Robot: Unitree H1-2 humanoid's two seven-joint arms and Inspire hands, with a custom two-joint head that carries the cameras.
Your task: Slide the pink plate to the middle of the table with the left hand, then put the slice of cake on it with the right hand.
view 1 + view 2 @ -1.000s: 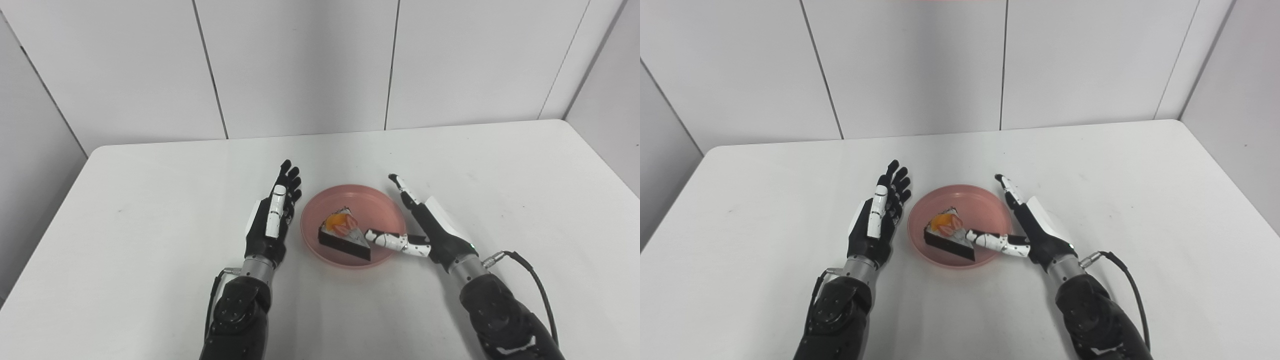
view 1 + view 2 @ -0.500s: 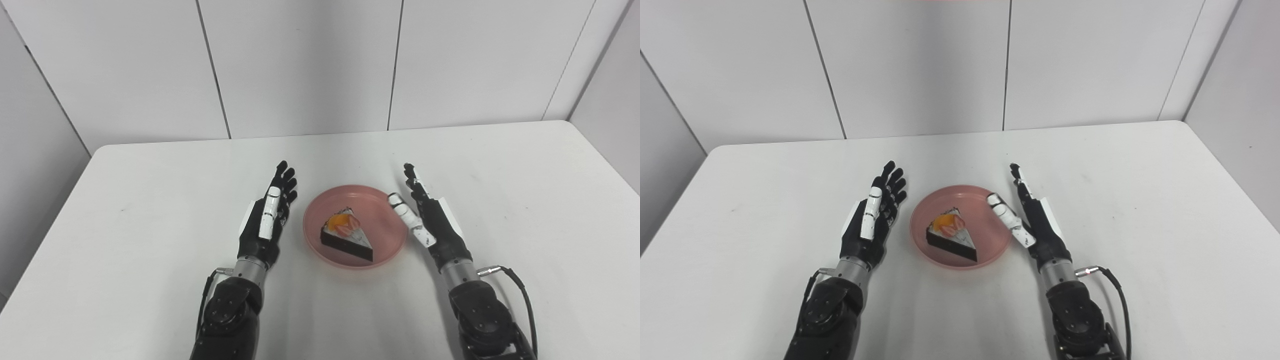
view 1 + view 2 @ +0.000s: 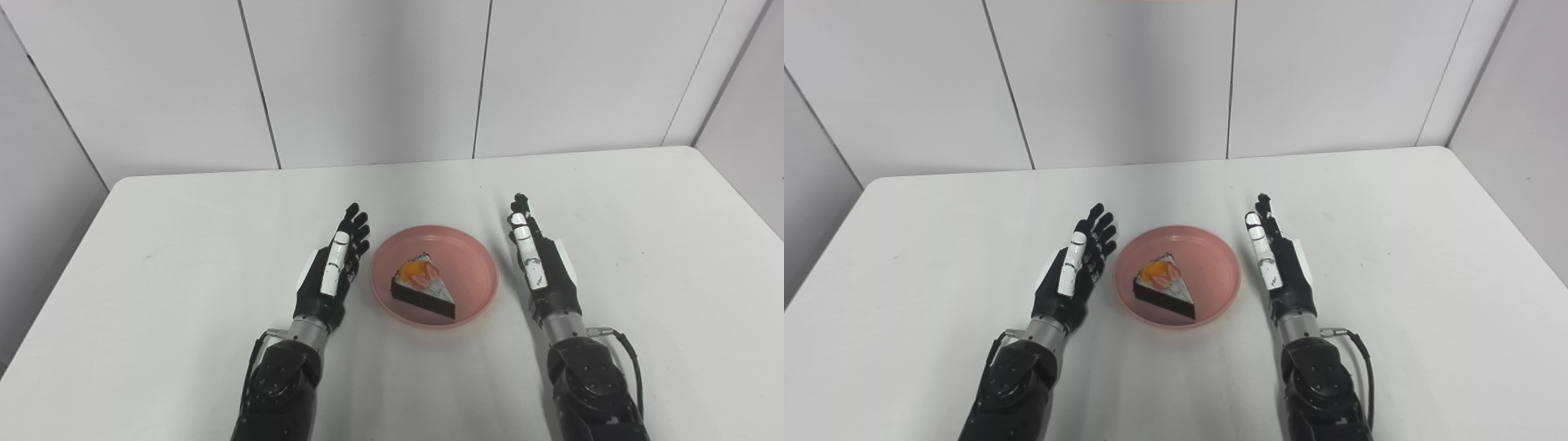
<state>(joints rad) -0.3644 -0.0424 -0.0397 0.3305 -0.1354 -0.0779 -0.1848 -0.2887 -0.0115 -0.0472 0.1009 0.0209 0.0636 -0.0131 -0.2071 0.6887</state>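
The pink plate (image 3: 468, 254) sits near the middle of the white table. On it lies the slice of cake (image 3: 422, 289), dark brown with white icing, an orange piece and strawberry on top. My left hand (image 3: 331, 275) stands open just left of the plate, fingers straight, apart from the rim. My right hand (image 3: 542, 269) stands open just right of the plate, fingers straight and pointing away, holding nothing and clear of the rim.
The white table (image 3: 184, 220) runs to a rounded far edge against grey wall panels (image 3: 367, 79). A cable (image 3: 1360, 355) loops from my right wrist.
My right hand drew back from the cake and off the plate to the right, its thumb folding in beside the fingers. The left hand stayed beside the plate. The view shifted slightly.
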